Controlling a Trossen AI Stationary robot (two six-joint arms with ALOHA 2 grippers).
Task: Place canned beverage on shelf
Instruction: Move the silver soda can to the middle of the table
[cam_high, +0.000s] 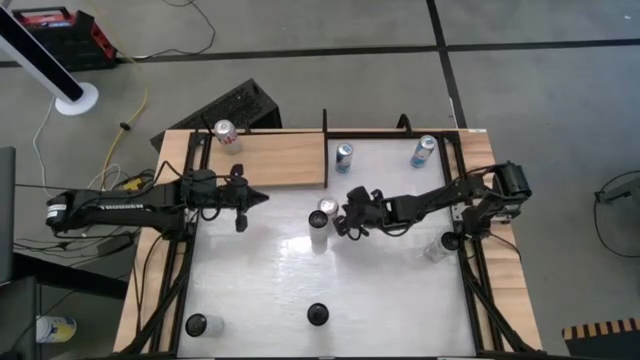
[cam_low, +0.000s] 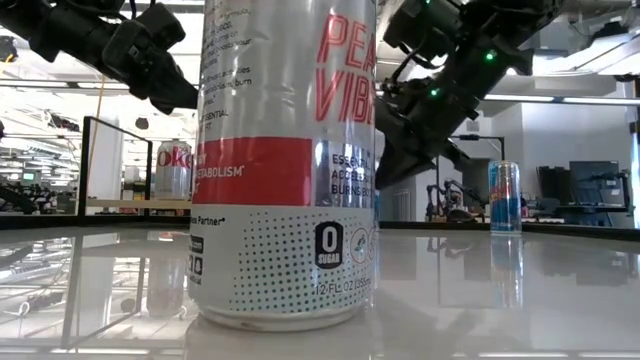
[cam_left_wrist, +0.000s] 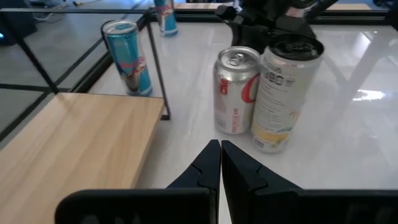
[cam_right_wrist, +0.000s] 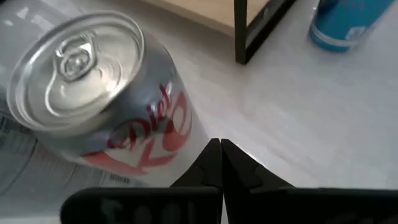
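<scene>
The light-wood shelf (cam_high: 270, 160) lies at the table's far left, with one silver-red can (cam_high: 226, 133) standing on it. A silver Diet Coke can (cam_high: 327, 208) stands upright mid-table, right beside a tall white can (cam_high: 318, 230). My right gripper (cam_high: 345, 215) is shut, just right of the Diet Coke can (cam_right_wrist: 99, 81). My left gripper (cam_high: 262, 198) is shut and empty, left of both cans (cam_left_wrist: 236, 90), near the shelf's near edge (cam_left_wrist: 74, 143). Two blue cans (cam_high: 343, 157) (cam_high: 423, 151) stand on the table at the far side. My right gripper's shut fingertips (cam_right_wrist: 214, 152) stand close beside the Diet Coke can's side wall (cam_right_wrist: 168, 124), coming slanting down from the table's right. Whether they touch it I cannot tell. The can stands upright on the table.
A black frame post (cam_left_wrist: 158, 68) stands at the shelf's right end. Two dark round objects (cam_high: 197, 324) (cam_high: 318, 315) sit near the table's near edge, and a black-topped can (cam_high: 435, 248) at the right. Another can (cam_low: 290, 160), near the table's near edge, fills the low view.
</scene>
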